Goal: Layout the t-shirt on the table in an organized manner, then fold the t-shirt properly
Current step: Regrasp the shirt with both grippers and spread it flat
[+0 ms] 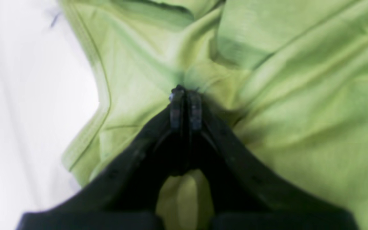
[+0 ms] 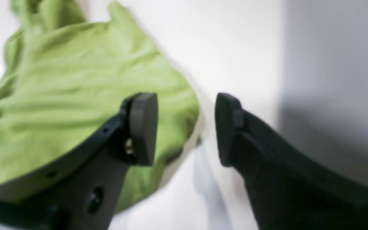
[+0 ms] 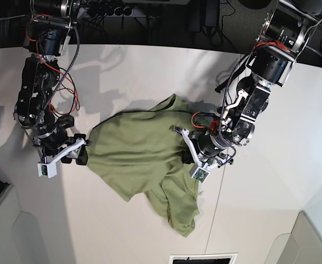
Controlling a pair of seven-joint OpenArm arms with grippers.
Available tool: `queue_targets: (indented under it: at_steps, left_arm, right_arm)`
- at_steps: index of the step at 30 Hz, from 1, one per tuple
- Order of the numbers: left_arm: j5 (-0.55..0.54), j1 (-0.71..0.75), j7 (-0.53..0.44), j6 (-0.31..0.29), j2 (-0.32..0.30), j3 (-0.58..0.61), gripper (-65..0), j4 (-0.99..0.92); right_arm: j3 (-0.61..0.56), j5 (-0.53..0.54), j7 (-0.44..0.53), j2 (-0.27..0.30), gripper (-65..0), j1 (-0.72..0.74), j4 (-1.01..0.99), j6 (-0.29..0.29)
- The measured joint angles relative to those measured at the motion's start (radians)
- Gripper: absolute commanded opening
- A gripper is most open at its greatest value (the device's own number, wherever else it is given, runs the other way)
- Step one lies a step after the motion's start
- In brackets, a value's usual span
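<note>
With the left gripper (image 1: 185, 95) pinching the t-shirt (image 3: 144, 154) and the right gripper (image 2: 185, 127) spread empty beside its hem, lone tugging could bunch it.

Both arms black, jointed, with red and black cables looped along the links. White brackets near the wrists. Left gripper (image 1: 186, 95) and right gripper (image 2: 185, 127): black curved fingers, flat dark pads.
</note>
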Motion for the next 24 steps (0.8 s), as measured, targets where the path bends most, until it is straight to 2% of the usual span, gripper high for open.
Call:
queue_targets:
  at_steps: [2,4,5,8,15,20,24]
  left_arm:
    - [0.000,0.031,0.001,0.000,-0.002,0.000,-52.5,0.037]
    - [0.001,0.053,0.009,0.000,0.000,0.000,-51.0,0.070]
    - [0.001,0.060,0.012,-0.001,0.000,0.000,-51.0,0.083]
    - [0.011,0.065,0.024,-0.001,0.000,0.000,-51.0,0.107]
    - [0.083,0.031,0.060,0.008,-0.006,0.003,-51.0,0.115]
    - [0.091,0.001,0.076,0.023,-0.022,-0.036,-51.0,0.113]
    - [0.091,-0.014,0.092,0.023,-0.022,-0.054,-51.0,0.109]
  right_arm:
    - [-0.007,-0.005,0.009,0.002,-36.1,0.042,-0.081,0.008]
    - [-0.016,-0.022,0.023,0.002,-37.4,0.068,-0.147,0.018]
    - [-0.022,-0.024,0.025,0.002,-41.5,0.076,-0.173,0.020]
    - [-0.041,-0.023,0.032,0.002,-65.0,0.080,-0.199,0.032]
    - [-0.051,-0.026,-0.002,0.017,-65.0,0.079,-0.162,0.035]
    - [-0.051,-0.016,-0.042,0.043,-65.0,0.077,-0.068,0.038]
    - [-0.051,-0.013,-0.068,0.043,-65.0,0.076,-0.051,0.038]
